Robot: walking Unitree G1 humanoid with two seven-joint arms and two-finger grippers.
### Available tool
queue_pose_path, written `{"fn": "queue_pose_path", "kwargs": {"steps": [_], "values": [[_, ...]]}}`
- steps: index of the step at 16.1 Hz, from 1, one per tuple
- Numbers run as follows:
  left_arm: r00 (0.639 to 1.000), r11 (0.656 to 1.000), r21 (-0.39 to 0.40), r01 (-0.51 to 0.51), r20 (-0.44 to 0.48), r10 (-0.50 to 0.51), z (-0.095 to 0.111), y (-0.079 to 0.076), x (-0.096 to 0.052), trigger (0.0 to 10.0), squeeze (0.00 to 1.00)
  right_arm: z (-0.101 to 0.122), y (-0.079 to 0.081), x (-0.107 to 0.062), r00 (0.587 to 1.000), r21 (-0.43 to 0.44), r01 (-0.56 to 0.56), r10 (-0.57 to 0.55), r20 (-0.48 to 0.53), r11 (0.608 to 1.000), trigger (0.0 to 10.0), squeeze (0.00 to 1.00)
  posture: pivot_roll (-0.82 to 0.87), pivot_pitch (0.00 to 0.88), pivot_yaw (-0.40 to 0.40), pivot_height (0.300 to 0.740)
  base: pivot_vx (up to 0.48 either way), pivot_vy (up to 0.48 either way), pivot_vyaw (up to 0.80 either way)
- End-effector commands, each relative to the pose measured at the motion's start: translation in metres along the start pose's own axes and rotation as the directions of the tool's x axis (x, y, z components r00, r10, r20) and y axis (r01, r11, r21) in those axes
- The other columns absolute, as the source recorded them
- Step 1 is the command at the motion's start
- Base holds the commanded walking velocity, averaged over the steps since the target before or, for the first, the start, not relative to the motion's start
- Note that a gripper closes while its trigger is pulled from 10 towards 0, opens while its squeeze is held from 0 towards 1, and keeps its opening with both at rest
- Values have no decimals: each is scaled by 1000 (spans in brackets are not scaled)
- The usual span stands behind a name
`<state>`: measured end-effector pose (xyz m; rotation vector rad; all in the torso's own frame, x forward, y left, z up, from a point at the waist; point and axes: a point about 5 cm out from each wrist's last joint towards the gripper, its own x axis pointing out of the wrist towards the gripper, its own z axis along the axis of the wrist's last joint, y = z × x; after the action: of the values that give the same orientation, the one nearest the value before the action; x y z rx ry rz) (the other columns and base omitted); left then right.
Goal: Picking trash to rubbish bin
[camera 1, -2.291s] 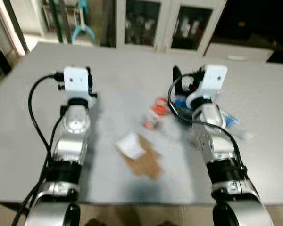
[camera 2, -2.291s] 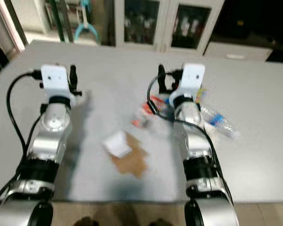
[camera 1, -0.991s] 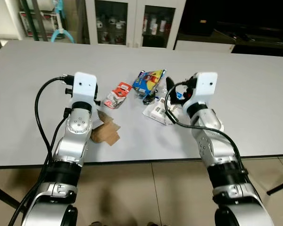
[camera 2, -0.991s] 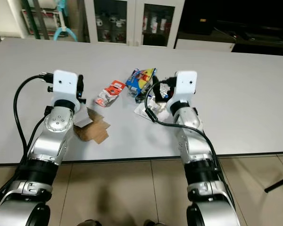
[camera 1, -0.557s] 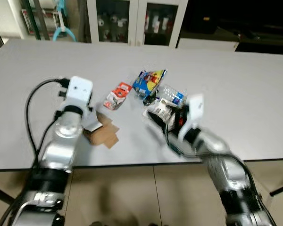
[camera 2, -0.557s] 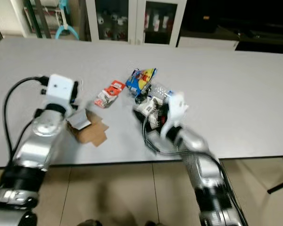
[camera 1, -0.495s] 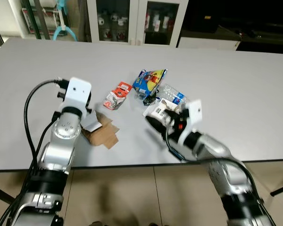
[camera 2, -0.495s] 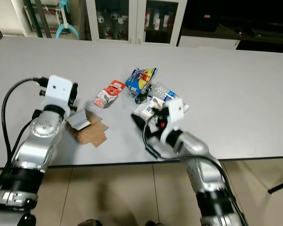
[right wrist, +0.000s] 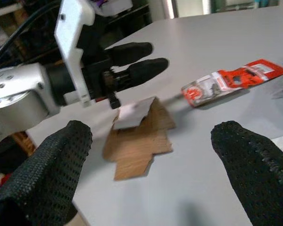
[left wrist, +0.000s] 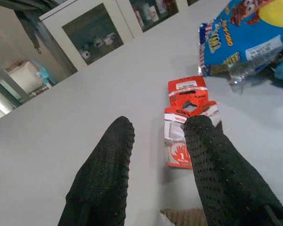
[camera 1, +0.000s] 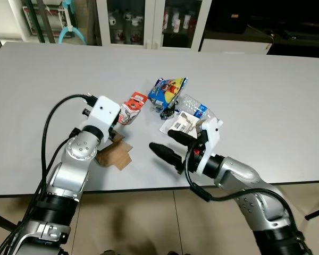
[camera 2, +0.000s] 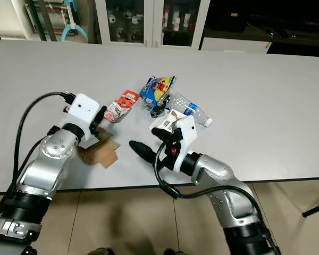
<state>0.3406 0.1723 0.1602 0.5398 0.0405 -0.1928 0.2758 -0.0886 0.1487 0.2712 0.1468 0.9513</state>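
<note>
1. Right gripper (camera 1: 171, 144) hangs over the grey table (camera 1: 266, 90), fingers spread wide, pointing at the brown cardboard scrap (camera 1: 115, 155).
2. Left gripper (right wrist: 134, 59), fingers slightly apart and holding nothing, sits just beside the red packet (camera 1: 132, 108).
3. Chip bag (camera 1: 168, 91) and plastic bottle (camera 2: 190, 109) lie nearby.

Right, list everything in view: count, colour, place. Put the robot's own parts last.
Table: one, grey, bearing all the litter.
Cardboard piece: one, brown, near the table's front edge, beside the left gripper.
Paper scrap: one, white, lying on the cardboard.
Red packet: one, red and white, beyond the cardboard.
Snack bag: one, blue and yellow, mid-table.
Plastic bottle: one, clear with blue label, right of the snack bag.
White wrapper: one, in front of the bottle.
Cabinets: glass-fronted, white, behind the table.
Left gripper: black fingers open, pointing at the red packet.
Right gripper: black fingers wide open, facing the cardboard.
</note>
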Motion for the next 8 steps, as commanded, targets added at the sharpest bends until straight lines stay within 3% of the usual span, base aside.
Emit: {"fn": "queue_pose_path", "kwargs": {"steps": [1, 6, 8], "values": [[1000, 1000, 16, 23, -7, -23, 0, -2, -2, 10000, 0, -2, 3, -4, 999, -1, -29, 29, -21, 1000, 10000, 0, -49, 61, -79, 740, 0, 0, 0], [995, 994, 69, 80, -66, -76, -3, -3, -2, 10000, 0, -18, 10, -10, 989, -1, -65, 64, -135, 998, 10000, 0, -48, 59, -81, 740, 0, 0, 0], [992, 995, 68, 73, -108, -65, -10, -2, -3, 10000, 0, -19, 12, -8, 989, 2, -71, 70, -130, 998, 10000, 0, -48, 60, -80, 740, 0, 0, 0]]}}
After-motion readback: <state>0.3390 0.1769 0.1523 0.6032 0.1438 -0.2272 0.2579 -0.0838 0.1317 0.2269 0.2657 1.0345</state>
